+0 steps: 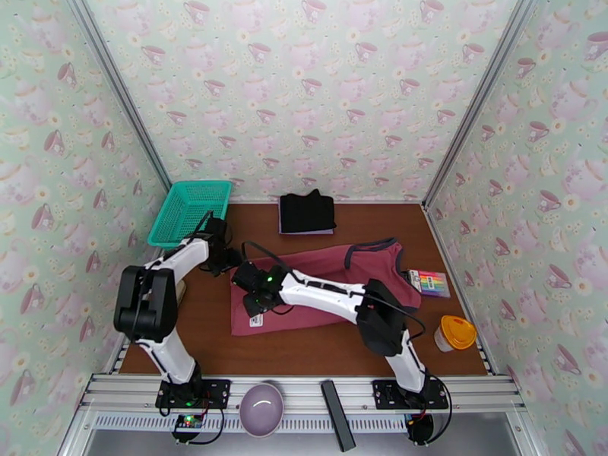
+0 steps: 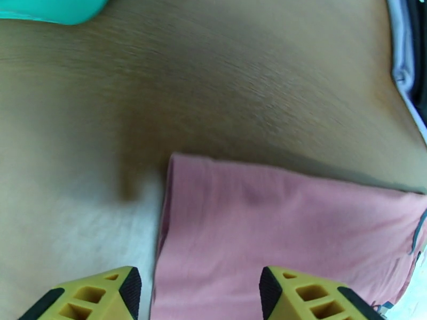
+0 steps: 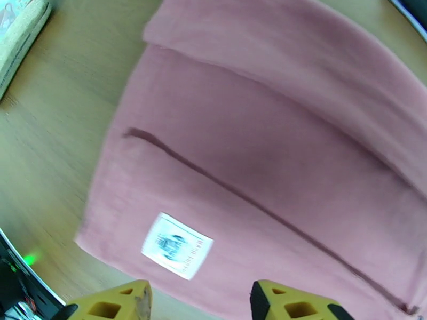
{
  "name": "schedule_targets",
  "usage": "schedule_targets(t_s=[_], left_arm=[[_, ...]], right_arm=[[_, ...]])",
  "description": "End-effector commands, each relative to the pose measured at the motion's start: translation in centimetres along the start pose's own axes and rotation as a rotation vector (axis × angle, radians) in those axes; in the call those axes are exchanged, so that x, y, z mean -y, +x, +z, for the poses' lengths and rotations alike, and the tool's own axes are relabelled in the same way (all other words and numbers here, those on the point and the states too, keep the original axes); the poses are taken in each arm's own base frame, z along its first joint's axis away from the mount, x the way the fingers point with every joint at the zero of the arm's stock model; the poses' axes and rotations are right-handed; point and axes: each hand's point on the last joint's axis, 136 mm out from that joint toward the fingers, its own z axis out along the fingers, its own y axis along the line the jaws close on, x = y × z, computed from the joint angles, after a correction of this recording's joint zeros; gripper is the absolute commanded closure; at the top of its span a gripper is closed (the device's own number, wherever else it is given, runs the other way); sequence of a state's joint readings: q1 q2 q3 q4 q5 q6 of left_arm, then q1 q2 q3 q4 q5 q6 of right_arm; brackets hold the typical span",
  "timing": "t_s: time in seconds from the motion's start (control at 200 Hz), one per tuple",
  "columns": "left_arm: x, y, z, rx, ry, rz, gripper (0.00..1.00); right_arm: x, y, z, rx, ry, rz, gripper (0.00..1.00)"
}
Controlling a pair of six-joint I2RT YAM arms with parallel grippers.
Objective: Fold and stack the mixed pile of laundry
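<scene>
Top external: dusty-red top (image 1: 319, 261) lies flat on the tabletop (image 1: 319, 351) for folding. Left claw (image 2: 197, 286) and right claw (image 3: 200, 300) hover open, empty, above its left edge.

top (image 1: 327, 261): dusty red, navy trim (image 1: 372, 243), white label (image 3: 176, 245) | garment (image 1: 307, 211): black | cloth (image 1: 304, 232): lavender | basket (image 1: 190, 210): teal mesh | desk (image 1: 365, 345): brown woodgrain | walls (image 1: 304, 93): pale green, pink teacups

The right arm (image 1: 327, 292) is covering the middle of the dusty-red top (image 1: 319, 261); the white label (image 3: 176, 245) is showing print too blurred to read.
</scene>
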State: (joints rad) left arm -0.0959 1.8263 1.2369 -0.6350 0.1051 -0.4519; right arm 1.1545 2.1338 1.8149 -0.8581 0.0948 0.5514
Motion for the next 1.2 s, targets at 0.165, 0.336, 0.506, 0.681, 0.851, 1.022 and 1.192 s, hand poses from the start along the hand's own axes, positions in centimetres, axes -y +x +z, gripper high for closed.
schedule_targets(t_s=[0.165,0.336,0.506,0.681,0.851,1.022,1.192], left_arm=[[0.3,-0.7,4.2,-0.051,0.013,0.001,0.37],[0.5,0.9,4.5,-0.077,0.041,0.009,0.38],[0.9,0.1,2.2,-0.031,0.05,0.036,0.38],[2.2,-2.0,-0.8,0.036,0.066,0.06,0.38],[3.2,-3.8,-3.2,0.087,0.079,0.081,0.36],[4.5,-4.9,-6.8,0.15,0.121,0.092,0.34],[4.9,-4.9,-11.2,0.218,0.149,0.092,0.34]], right_arm=[[-5.3,0.3,2.4,-0.059,-0.093,0.042,0.42],[-6.9,1.1,3.2,-0.087,-0.075,0.003,0.42],[-6.8,0.8,2.5,-0.061,-0.061,-0.004,0.41],[-6.9,0.3,2.1,-0.034,-0.062,-0.005,0.4],[-6.6,1.0,2.9,-0.067,-0.048,-0.008,0.4],[-6.4,1.9,3.9,-0.102,-0.039,-0.005,0.4],[-7.3,2.9,5.1,-0.141,-0.057,-0.003,0.41]])
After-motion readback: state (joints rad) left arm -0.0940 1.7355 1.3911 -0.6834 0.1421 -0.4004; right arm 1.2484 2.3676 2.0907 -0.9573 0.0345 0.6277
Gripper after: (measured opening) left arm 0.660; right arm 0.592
